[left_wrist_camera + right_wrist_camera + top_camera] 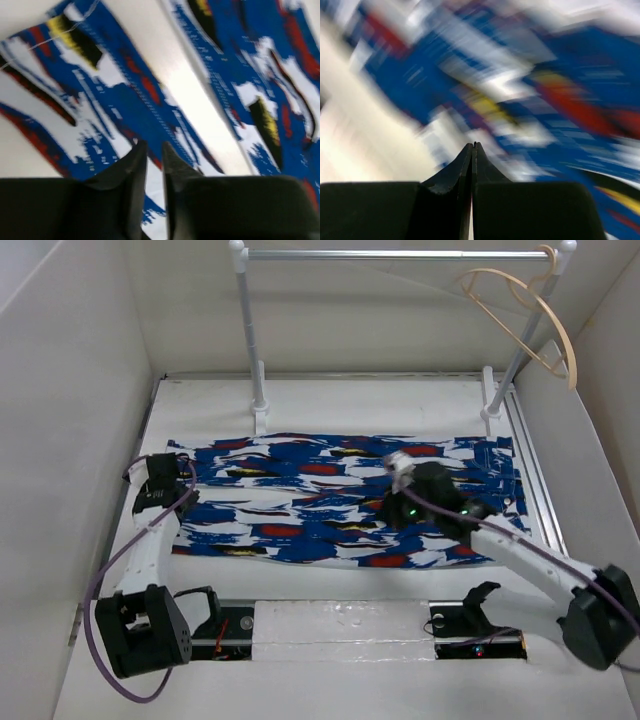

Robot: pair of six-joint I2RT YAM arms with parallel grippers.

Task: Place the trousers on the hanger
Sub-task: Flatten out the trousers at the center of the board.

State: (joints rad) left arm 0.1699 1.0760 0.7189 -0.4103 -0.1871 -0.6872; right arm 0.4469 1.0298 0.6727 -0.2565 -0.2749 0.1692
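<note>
The trousers lie spread flat across the table, blue with white, red, black and yellow streaks. The pale wooden hanger hangs tilted from the right end of the rail, far behind both arms. My left gripper is at the trousers' left edge. In the left wrist view it hovers over the fabric, jaws a narrow gap apart and empty. My right gripper is above the trousers' right middle. In the right wrist view it is shut on nothing, over blurred fabric.
A grey metal rail on white posts stands at the back of the table. White walls close in left and right. A bare strip of table shows between the two legs. A white strip lies between the arm bases.
</note>
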